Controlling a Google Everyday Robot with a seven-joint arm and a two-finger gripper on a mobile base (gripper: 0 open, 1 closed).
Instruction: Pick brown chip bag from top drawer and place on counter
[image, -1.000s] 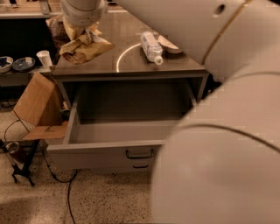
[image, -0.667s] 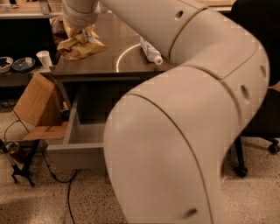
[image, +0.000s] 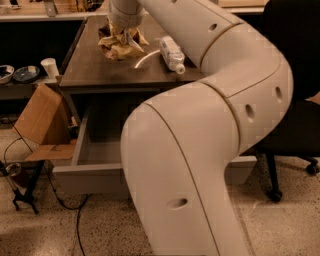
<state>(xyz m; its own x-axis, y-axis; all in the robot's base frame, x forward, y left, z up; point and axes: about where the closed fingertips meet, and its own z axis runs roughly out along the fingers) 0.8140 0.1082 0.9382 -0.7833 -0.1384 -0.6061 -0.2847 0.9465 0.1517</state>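
- At the top edge of the frame, the gripper (image: 124, 24) is cut off by the picture border and pressed down into the brown chip bag (image: 120, 46); it is clamped on the bag.
- The bag is seen crumpled, held above the desk (image: 100, 72), in the upper left of the frame, with a clear bottle (image: 172, 52) lying just to its right.
- Much of the open top drawer (image: 92, 172) is hidden by the pale arm (image: 210, 125), which fills the centre and lower right; only the left part of the drawer's inside and front can be made out.
- A cardboard box (image: 37, 122) is seen at the left, beside the drawer.
- Compared with the earlier frames, the bag is found further right over the desk under the gripper, while the arm has swung aside, so that a dark chair (image: 295, 75) at the right edge is uncovered.
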